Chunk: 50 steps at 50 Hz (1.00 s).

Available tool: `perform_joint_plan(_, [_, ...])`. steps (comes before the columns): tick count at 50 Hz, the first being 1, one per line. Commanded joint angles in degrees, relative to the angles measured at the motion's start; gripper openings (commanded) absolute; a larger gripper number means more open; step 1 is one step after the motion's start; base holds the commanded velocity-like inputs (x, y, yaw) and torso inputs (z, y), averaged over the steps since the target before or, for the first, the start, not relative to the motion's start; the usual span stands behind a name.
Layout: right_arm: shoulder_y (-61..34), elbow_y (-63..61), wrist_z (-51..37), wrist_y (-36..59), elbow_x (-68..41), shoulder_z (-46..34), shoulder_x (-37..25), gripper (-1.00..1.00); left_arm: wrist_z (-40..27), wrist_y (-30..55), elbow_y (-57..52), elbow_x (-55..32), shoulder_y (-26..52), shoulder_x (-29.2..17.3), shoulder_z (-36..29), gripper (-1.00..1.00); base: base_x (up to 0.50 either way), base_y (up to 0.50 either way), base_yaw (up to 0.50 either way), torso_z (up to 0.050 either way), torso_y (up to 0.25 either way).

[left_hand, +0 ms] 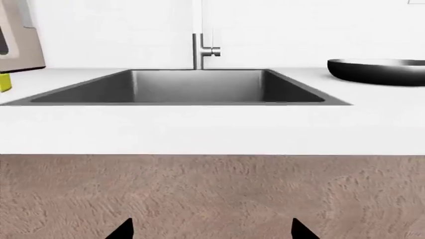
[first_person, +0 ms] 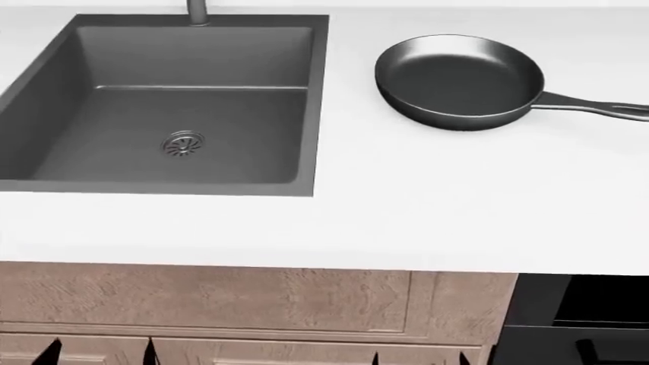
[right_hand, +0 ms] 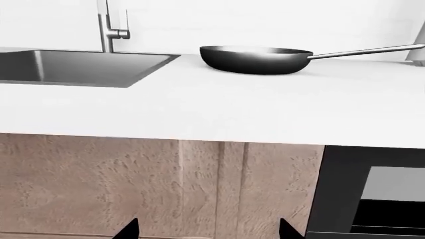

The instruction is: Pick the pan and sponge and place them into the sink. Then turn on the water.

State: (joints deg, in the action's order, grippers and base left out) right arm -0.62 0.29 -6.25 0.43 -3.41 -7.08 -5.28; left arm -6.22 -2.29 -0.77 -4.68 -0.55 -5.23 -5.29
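The dark pan (first_person: 457, 80) lies on the white counter to the right of the sink (first_person: 61, 84), its handle pointing right; it also shows as pan (left_hand: 381, 72) and pan (right_hand: 256, 59). The sink (left_hand: 186, 87) holds nothing, and no water runs from the faucet (left_hand: 199, 50). A yellow sliver of the sponge (left_hand: 5, 82) peeks in left of the sink. My left gripper (left_hand: 212, 231) and right gripper (right_hand: 207, 230) are both open and hold nothing. They hang low before the cabinet fronts, below the counter edge, seen as left gripper (first_person: 99, 353) and right gripper (first_person: 421, 357).
A beige appliance (left_hand: 17, 35) stands on the counter beyond the sponge. Wood-grain cabinet doors (first_person: 203, 296) run under the counter's front edge. A dark oven front (first_person: 578, 319) sits at the lower right, also seen as oven front (right_hand: 371, 199).
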Motion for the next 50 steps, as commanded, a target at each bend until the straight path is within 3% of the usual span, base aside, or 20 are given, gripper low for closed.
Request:
perform_joint_plan(1, [-0.2,0.22,-0.66,-0.1,-0.8,-0.9,-0.74,1.0,-0.88,-0.51,0.05,-0.57,0.11,-0.68,-0.95,1.0,0.0,0.0,0.0,0.05,0.0])
perform_joint_plan(21, [-0.34,0.09,-1.89,-0.11,-1.63,-2.12,-1.73,1.0,-1.78,-0.89,-0.42,-2.06,-0.07,-1.74,-2.09,1.0,0.0,0.0,0.0,0.05,0.0])
perform_joint_plan(29, [-0.41,0.17,-2.05,-0.02,-2.29,-2.38,-1.98,1.0,-2.59,0.38,-0.63,-0.83,-0.05,-2.32,-3.21,1.0,0.0,0.0,0.0,0.002,0.0])
perform_joint_plan(30, [0.24,0.13,5.68,0.41,4.45,5.43,4.62,1.0,5.46,0.5,-0.23,5.11,-0.52,4.38,4.9,1.0,0.0,0.0,0.0,0.0,0.0])
perform_joint_plan(39, [-0.29,0.42,3.96,0.62,3.26,2.83,2.94,1.0,4.65,0.71,0.05,3.43,-0.8,2.64,3.24,1.0,0.0,0.0,0.0,0.0,0.0])
perform_joint_plan(45, [-0.63,-4.38,3.11,3.65,-0.73,4.11,2.61,1.0,5.07,7.89,-4.36,-1.8,-0.87,2.16,4.31,1.0,0.0,0.0,0.0,0.0,0.0])
perform_joint_plan(50, [-3.59,-15.32,2.06,16.6,0.0,3.47,0.95,1.0,1.92,20.78,-16.09,2.81,2.33,0.45,1.51,1.0,0.0,0.0,0.0,0.0,0.0])
